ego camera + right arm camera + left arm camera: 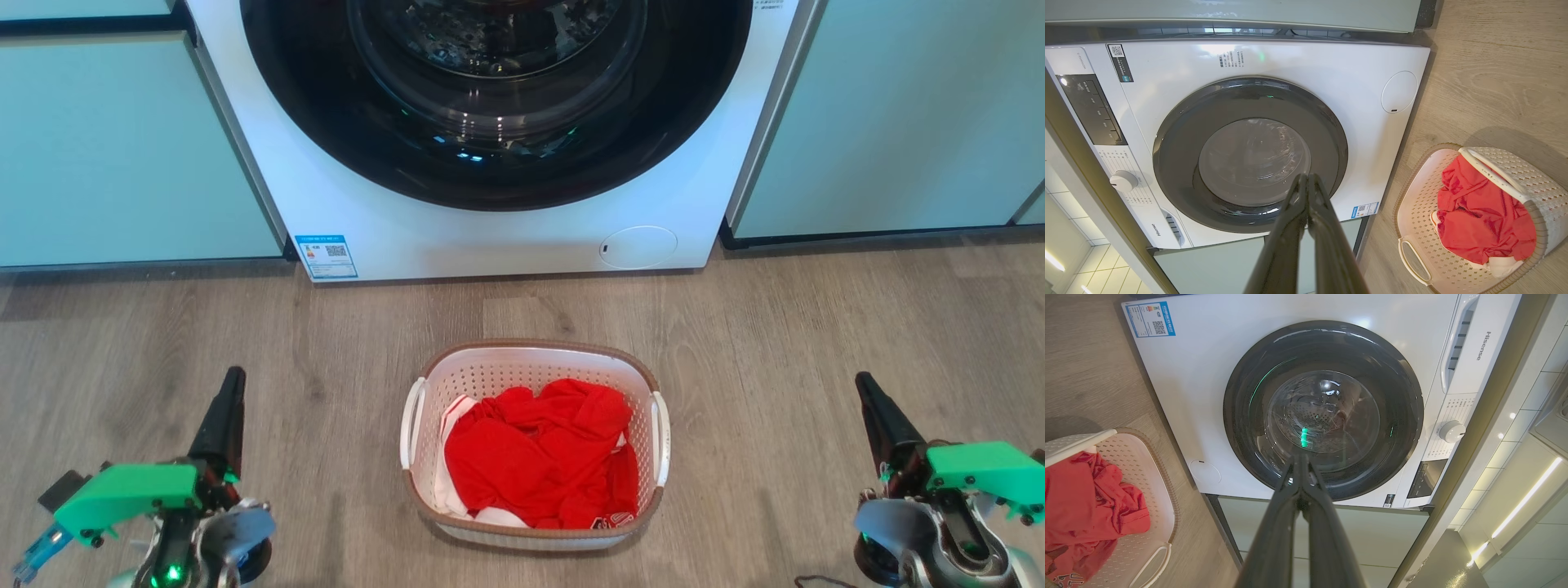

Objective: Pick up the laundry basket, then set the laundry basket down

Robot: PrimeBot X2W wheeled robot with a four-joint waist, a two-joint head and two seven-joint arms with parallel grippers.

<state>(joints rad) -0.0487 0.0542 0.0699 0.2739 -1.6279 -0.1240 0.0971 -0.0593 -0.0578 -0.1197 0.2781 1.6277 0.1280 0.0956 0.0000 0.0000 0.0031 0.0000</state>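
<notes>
The left gripper (233, 384) is seen low at the left of the head view, its two dark fingers (1276, 539) pressed together to their tips, with nothing held. The right gripper (867, 392) is seen low at the right, its fingers (1284, 245) likewise closed tip to tip on nothing. Both are pointed toward the washer (490, 241), whose round dark door (498, 122) is shut. Between the two grippers, and well apart from each, the basket (522, 367) is stood upright on the wood floor (245, 327), near the washer's front but not touching it. A white handle is seen on each side, left (412, 420) and right (661, 437). A crumpled red garment (531, 449) is held inside, with some white cloth (453, 420) showing at its edge. Pale green cabinets (122, 147) are set on either side of the washer.
</notes>
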